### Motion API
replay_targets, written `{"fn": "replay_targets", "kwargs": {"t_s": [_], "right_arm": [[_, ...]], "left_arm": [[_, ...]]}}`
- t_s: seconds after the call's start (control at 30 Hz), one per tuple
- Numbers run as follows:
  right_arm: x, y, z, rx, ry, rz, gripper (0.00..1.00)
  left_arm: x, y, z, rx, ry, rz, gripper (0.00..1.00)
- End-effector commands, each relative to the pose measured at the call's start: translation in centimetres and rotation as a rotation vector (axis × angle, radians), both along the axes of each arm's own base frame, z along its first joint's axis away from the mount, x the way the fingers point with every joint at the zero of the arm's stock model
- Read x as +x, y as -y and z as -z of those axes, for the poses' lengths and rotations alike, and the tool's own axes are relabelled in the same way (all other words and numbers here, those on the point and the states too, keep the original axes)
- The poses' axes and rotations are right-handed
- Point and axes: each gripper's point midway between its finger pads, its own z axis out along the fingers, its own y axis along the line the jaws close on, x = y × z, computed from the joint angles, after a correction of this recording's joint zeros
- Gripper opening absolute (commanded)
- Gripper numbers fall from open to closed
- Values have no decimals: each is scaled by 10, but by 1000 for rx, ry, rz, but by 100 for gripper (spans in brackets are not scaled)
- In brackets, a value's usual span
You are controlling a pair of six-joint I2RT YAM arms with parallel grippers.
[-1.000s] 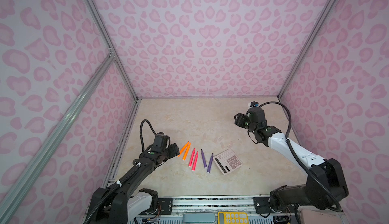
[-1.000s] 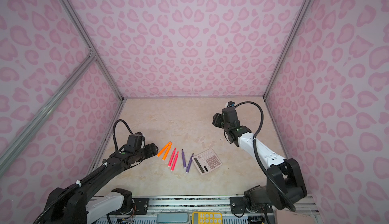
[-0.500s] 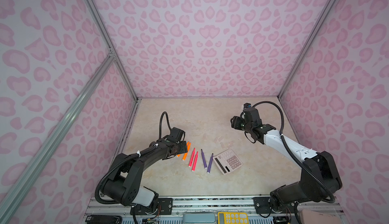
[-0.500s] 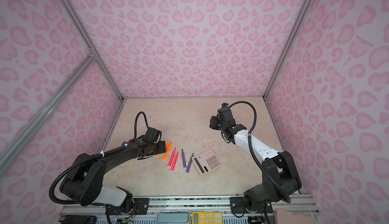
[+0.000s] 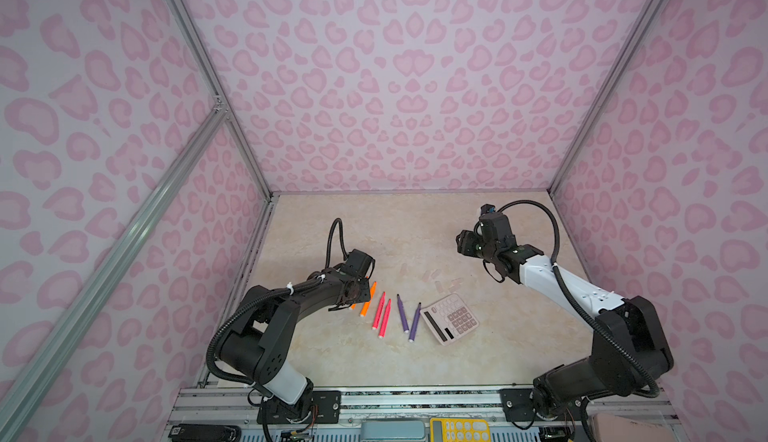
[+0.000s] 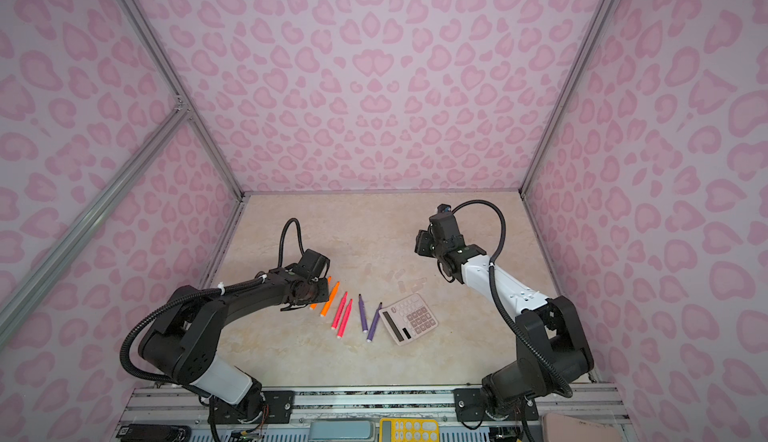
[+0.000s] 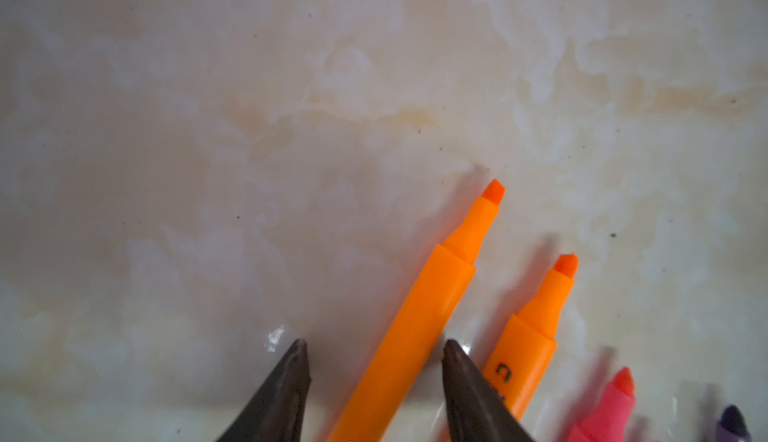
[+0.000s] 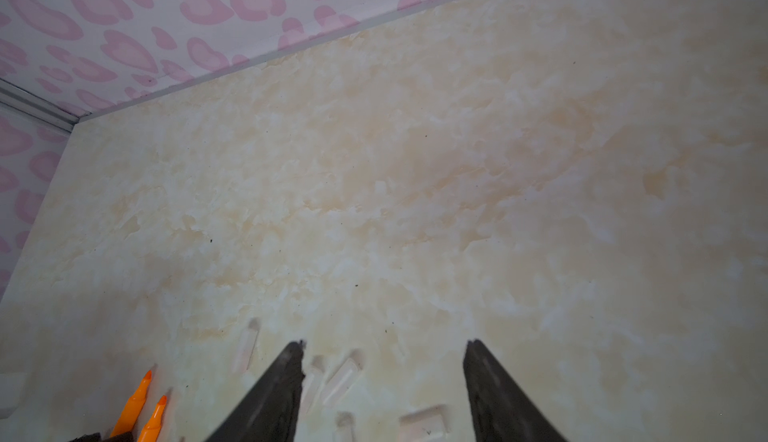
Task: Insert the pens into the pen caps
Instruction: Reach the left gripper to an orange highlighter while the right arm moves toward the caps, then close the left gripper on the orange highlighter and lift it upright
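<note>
Six pens lie side by side near the table's front: two orange (image 5: pixel 367 303), two pink-red (image 5: pixel 379 311) and two purple (image 5: pixel 402 314). My left gripper (image 5: pixel 358 292) is low over the leftmost orange pen (image 7: pixel 415 327). Its jaws straddle that pen's barrel, open, with a gap showing on each side. The second orange pen (image 7: pixel 536 323) lies just outside one finger. Several clear pen caps (image 5: pixel 440 284) lie scattered behind the calculator and are faint in both top views. My right gripper (image 8: pixel 384 342) hovers open above these caps (image 8: pixel 343 377), holding nothing.
A pink calculator (image 5: pixel 451 323) lies to the right of the purple pens. Pink patterned walls (image 5: pixel 395 86) close in the marble table (image 5: pixel 374 232) at the back and both sides. A metal rail (image 5: pixel 415 398) runs along the front edge.
My left arm has swung right and come down over the leftmost orange pen, and its jaws have narrowed around it. My right gripper has drifted a little lower.
</note>
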Motion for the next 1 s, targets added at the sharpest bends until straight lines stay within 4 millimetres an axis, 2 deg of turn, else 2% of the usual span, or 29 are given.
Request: {"fn": "replay_targets", "kwargs": {"t_s": [0.0, 0.13, 0.23, 0.4, 0.43, 0.53, 0.77, 0.97], "right_arm": [[1, 0, 3, -13, -5, -6, 63], [0, 1, 2, -15, -5, -2, 62], [0, 2, 4, -19, -7, 3, 62], [0, 1, 4, -16, -8, 1, 62], [0, 1, 4, -17, -9, 1, 61], [0, 1, 5, -18, -11, 3, 61], [0, 1, 6, -18, -14, 0, 61], [0, -3, 8, -4, -17, -11, 62]], "left_arm": [[-3, -3, 5, 35, -26, -8, 52], [-3, -5, 6, 57, -28, -13, 51], [-2, -5, 6, 62, -27, -12, 46], [-3, -4, 8, 66, -31, -9, 37], [-3, -4, 8, 66, -31, -8, 32], [-2, -3, 8, 63, -28, -7, 25], [-2, -4, 9, 71, -29, -9, 18], [1, -5, -2, 54, 22, -10, 4]]}}
